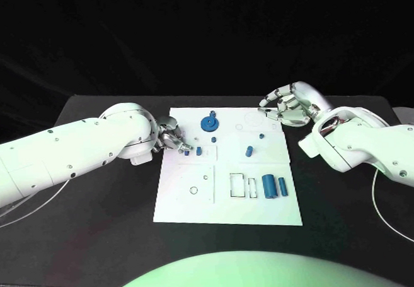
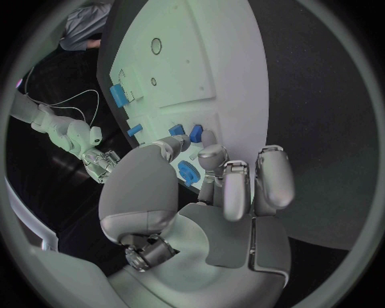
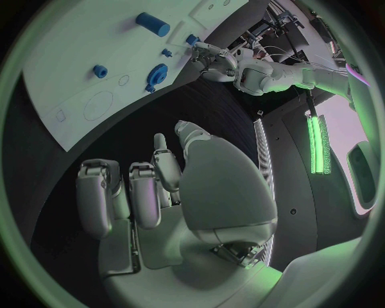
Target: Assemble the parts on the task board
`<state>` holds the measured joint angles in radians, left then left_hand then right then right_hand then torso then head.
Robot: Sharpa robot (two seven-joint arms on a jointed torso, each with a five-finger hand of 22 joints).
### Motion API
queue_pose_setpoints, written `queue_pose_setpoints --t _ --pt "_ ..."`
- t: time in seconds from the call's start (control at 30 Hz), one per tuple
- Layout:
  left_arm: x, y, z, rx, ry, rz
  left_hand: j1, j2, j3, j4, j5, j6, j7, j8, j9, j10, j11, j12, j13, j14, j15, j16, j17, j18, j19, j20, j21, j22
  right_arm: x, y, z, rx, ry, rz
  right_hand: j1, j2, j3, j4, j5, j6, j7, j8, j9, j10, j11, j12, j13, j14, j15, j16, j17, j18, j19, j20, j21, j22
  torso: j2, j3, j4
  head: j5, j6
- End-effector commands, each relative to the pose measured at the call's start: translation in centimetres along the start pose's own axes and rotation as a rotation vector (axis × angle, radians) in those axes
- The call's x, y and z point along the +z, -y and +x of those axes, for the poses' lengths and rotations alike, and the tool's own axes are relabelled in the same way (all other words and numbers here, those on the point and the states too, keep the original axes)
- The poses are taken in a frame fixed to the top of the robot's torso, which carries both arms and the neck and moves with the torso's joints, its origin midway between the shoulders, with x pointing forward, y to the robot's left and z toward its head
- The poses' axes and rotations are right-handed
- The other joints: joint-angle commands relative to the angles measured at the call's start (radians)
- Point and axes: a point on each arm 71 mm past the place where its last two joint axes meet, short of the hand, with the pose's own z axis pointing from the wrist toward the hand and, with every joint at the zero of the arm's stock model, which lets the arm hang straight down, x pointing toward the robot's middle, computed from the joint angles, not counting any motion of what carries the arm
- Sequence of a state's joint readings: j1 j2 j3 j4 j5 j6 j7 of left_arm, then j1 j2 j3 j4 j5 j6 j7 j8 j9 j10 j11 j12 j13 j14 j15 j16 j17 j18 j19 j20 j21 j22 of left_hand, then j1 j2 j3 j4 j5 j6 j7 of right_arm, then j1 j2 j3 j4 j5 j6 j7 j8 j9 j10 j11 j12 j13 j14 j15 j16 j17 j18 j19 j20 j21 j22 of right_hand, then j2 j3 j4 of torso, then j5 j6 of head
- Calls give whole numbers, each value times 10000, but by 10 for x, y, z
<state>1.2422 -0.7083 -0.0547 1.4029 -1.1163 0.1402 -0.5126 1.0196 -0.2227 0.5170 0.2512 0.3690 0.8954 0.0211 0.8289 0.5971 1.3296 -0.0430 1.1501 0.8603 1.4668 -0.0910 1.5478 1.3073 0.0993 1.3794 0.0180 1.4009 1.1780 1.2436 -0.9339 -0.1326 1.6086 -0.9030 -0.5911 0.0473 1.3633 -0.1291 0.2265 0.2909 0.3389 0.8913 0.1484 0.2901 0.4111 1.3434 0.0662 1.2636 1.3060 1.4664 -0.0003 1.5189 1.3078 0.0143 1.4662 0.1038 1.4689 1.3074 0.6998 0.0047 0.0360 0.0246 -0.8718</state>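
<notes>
The white task board (image 1: 227, 206) lies in the middle of the black table. A blue gear (image 1: 209, 124) stands near its far edge. Small blue parts (image 1: 198, 151) sit at its left middle, and another (image 1: 249, 150) is at the centre. Two blue cylinders (image 1: 276, 186) lie at the right. My left hand (image 1: 171, 137) hovers at the board's left edge, its fingertips (image 2: 210, 138) just short of two small blue parts (image 2: 186, 131), holding nothing. My right hand (image 1: 289, 106) hangs over the board's far right corner, fingers loosely bent and empty. The gear (image 3: 157, 75) lies to the left of my right hand.
Printed outlines (image 1: 237, 185) mark slots on the board's near half. Black table (image 1: 100, 210) surrounds the board on all sides. My left forearm (image 1: 71, 154) stretches across the table's left part, and my right forearm (image 1: 371, 144) across its right.
</notes>
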Motion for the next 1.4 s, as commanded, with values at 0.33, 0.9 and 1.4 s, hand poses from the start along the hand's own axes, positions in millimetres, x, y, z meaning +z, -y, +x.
queue_pose_setpoints --t 0.33,0.9,1.4 --pt "-2 -3 -8 -1905 1097 488 -1634 330 -1429 438 -1249 57 55 -105 20 -113 12 -71 -22 878 -54 -15 2003 -167 -25 -23 -112 -95 -1 3 3 20 -127 43 -105 -10 70 -8 36 -101 2 39 10 -84 -21 -40 -13 778 -82 -49 1636 141 458 -74 -63 1968 -3 -1 5 -54 86" --pt "-5 3 -19 -2970 2278 2380 1241 497 -1945 128 -1063 -1561 795 -1003 -287 -2714 663 -2446 -2951 30 493 -1190 -373 459 -1933 294 -2131 -3492 -2 6 5 47 -153 111 -116 -12 83 -14 41 -106 2 44 10 -91 -21 -46 -19 770 -80 -66 1608 143 452 -72 -75 1962 5 -2 7 -85 156" --pt "-8 46 -22 677 4209 5558 4350 -218 -406 -717 -1174 -1871 1491 -2510 -1867 -4779 1465 -4794 -5092 -3152 1243 -3783 -5113 844 -3839 1068 -4688 -6193 -1 5 6 57 -157 51 -102 -18 162 -34 58 -124 -2 69 15 -391 -27 -438 -352 692 -84 -223 1358 215 300 -70 -359 1792 12 -8 -8 -126 292"
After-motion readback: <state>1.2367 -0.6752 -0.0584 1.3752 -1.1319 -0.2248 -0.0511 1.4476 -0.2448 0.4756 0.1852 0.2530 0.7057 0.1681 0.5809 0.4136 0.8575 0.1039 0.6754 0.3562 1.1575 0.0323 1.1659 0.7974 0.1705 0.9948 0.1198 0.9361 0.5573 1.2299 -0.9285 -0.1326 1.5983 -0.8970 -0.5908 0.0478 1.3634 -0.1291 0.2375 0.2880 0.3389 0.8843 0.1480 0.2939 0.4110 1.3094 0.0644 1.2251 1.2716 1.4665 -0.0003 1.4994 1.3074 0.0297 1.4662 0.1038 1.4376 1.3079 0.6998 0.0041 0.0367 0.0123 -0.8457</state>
